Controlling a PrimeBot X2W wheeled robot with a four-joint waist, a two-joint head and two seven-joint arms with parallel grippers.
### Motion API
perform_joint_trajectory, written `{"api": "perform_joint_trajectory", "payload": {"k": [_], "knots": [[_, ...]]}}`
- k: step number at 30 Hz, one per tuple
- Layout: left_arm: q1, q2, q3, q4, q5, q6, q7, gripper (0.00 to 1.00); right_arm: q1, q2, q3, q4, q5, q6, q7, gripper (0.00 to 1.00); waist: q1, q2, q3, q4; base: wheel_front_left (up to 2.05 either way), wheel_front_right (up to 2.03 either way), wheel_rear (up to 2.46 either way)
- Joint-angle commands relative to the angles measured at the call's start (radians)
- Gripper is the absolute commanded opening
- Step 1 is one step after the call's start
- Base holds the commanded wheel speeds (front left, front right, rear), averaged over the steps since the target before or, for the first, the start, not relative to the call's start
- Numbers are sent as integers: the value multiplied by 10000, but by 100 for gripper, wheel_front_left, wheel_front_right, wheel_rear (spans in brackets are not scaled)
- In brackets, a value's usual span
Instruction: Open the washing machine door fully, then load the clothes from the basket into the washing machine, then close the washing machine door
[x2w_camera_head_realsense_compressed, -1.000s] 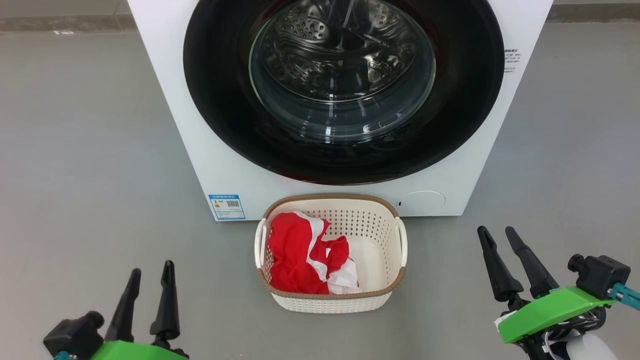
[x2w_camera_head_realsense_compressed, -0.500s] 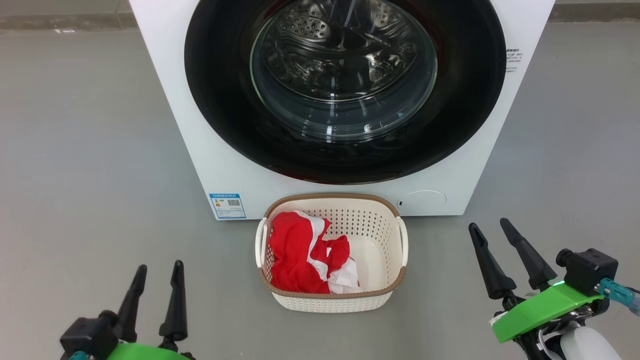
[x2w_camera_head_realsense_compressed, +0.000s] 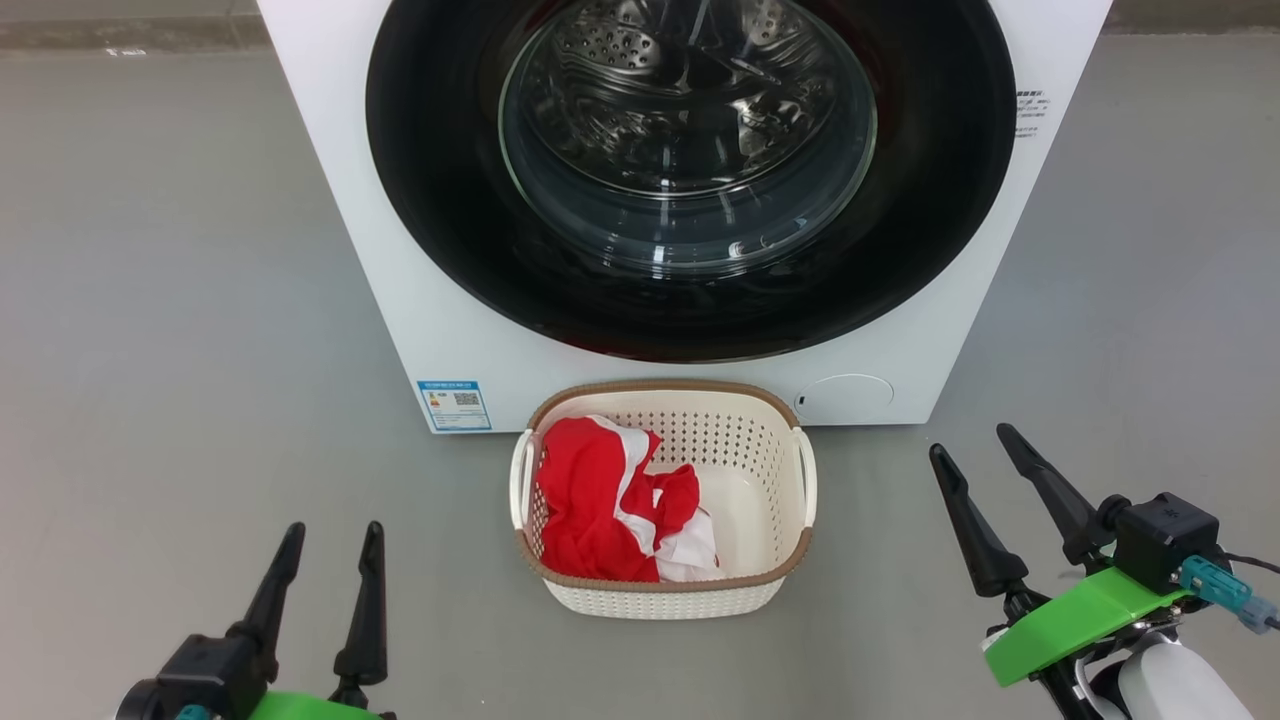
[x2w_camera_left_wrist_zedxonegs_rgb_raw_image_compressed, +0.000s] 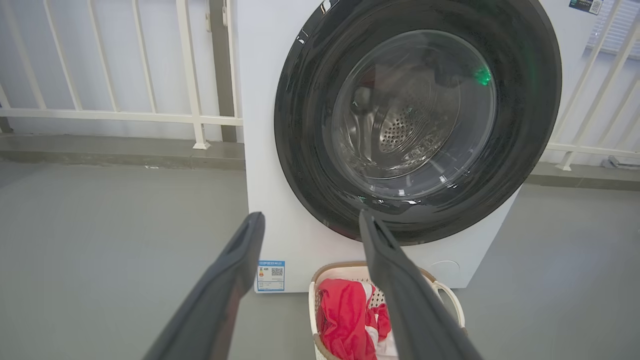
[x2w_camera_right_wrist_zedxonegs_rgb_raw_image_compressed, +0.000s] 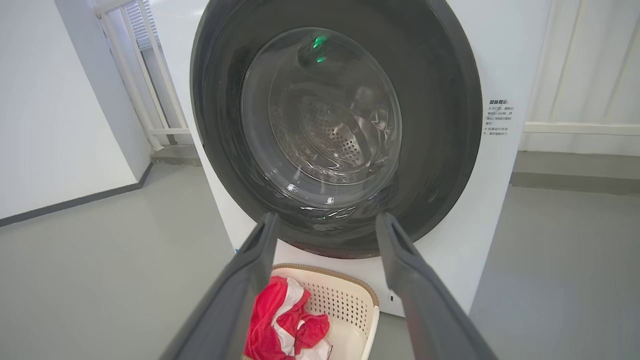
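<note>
The left claw and right claw are hovering open, empty, flanking the cream perforated plastic basket of red-and-white clothes before the shut glossy black round door.

You have bright, even light and soft shadows. Ahead of your left gripper, the washing machine door throws white glare streaks and a green glint. The gripper's fingers blur nearest you; the railing left of them warps.
</note>
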Motion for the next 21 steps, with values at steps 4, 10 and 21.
{"api": "perform_joint_trajectory", "payload": {"k": [4,10,21], "knots": [[-469,156,260,-362,264,37,-134,100,-405,-186,209,-246,-268,-9,-153,100,-1,0,37,8,0,0,0],[-458,155,242,-406,243,33,-134,100,-377,-156,167,-244,-310,-9,-153,100,-1,0,61,7,0,0,0],[-494,155,235,-389,248,35,-134,100,-425,-172,130,-210,-308,-9,-153,100,-1,0,91,24,0,0,0]]}}
